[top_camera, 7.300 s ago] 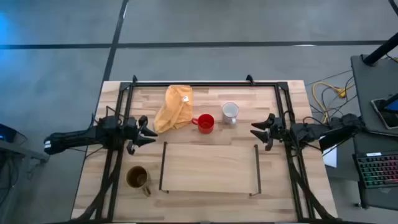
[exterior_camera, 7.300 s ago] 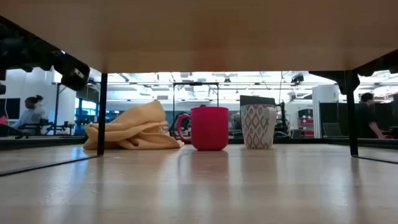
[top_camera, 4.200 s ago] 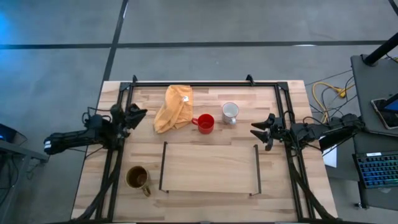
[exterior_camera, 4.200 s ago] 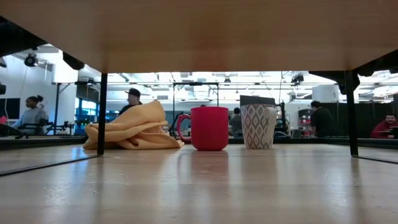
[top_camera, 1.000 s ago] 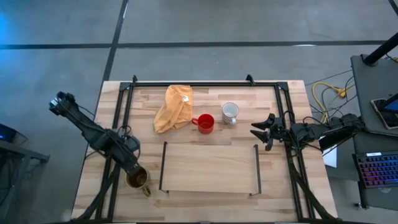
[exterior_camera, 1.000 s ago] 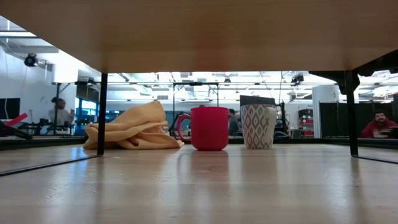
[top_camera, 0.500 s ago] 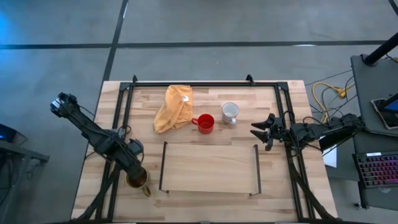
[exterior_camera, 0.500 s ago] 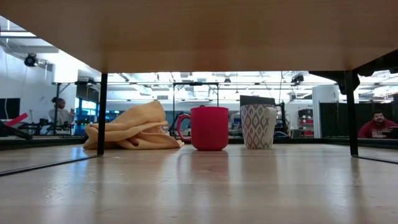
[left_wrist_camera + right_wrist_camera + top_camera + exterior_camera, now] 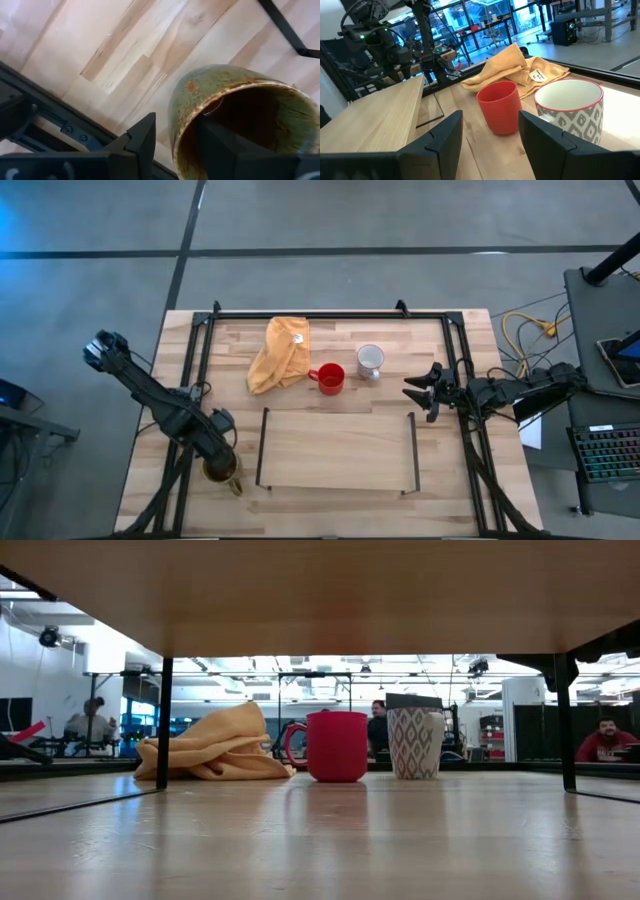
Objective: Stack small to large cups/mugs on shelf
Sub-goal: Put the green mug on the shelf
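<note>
The olive-brown mug (image 9: 222, 469) stands upright on the table near its near left corner, left of the shelf (image 9: 338, 450). My left gripper (image 9: 219, 459) is open over the mug's rim. In the left wrist view my left gripper (image 9: 176, 121) has one finger outside the mug (image 9: 235, 115) and one inside. The red mug (image 9: 331, 378) and the white/grey mug (image 9: 370, 360) stand on the table beyond the shelf. My right gripper (image 9: 412, 391) waits open at the table's right side, facing both mugs (image 9: 500, 107) (image 9: 568, 112). My left gripper comes at the olive-brown mug from above, pointing almost straight down. One finger (image 9: 142, 142) is outside the rim's wall (image 9: 181, 112) and one finger (image 9: 217, 147) is inside the hollow. I cannot tell whether either finger touches the wall. The mug stands upright on the table.
A yellow cloth (image 9: 281, 352) lies crumpled left of the red mug. Black frame rails (image 9: 195, 370) run along the table's sides. In the low view the shelf's underside (image 9: 320, 590) spans the top, with its black legs (image 9: 164, 720) on either side. People sit in the room behind.
My left gripper has moved toward the table's near edge and down onto the olive-brown mug, so that its fingers now straddle the rim. The mugs, the cloth and my right arm have kept still.
</note>
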### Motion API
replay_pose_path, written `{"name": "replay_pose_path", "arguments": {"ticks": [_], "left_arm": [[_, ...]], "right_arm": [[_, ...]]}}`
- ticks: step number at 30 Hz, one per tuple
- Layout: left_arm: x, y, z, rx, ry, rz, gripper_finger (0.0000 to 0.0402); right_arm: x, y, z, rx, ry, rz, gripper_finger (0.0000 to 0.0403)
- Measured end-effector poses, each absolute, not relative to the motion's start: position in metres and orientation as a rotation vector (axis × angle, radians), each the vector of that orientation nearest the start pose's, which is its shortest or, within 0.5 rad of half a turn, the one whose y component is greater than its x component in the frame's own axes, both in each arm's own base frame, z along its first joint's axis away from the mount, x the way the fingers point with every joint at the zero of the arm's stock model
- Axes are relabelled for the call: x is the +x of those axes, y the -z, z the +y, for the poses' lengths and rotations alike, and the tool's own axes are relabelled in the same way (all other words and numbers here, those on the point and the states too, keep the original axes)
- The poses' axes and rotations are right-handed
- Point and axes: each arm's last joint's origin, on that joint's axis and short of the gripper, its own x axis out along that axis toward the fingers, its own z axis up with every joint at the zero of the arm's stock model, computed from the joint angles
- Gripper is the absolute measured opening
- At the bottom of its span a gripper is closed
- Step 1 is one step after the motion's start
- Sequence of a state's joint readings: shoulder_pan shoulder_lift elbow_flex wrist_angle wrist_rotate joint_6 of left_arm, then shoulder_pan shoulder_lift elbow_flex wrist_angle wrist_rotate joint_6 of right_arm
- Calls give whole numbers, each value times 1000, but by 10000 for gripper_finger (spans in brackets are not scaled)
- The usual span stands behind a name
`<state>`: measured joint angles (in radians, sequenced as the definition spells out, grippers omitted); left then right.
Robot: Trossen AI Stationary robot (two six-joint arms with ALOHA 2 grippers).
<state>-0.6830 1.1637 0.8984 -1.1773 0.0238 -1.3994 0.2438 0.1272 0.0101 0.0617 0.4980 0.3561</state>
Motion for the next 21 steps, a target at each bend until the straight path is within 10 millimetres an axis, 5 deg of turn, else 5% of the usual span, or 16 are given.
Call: {"name": "replay_pose_path", "arguments": {"ticks": [14,21], "left_arm": [[141,-225,-118,-571,-439,1542,117],[141,-229,-117,-586,-418,1525,27]], "right_arm": [[102,-163,11,334,261,6,185],[102,-163,11,334,261,6,185]]}}
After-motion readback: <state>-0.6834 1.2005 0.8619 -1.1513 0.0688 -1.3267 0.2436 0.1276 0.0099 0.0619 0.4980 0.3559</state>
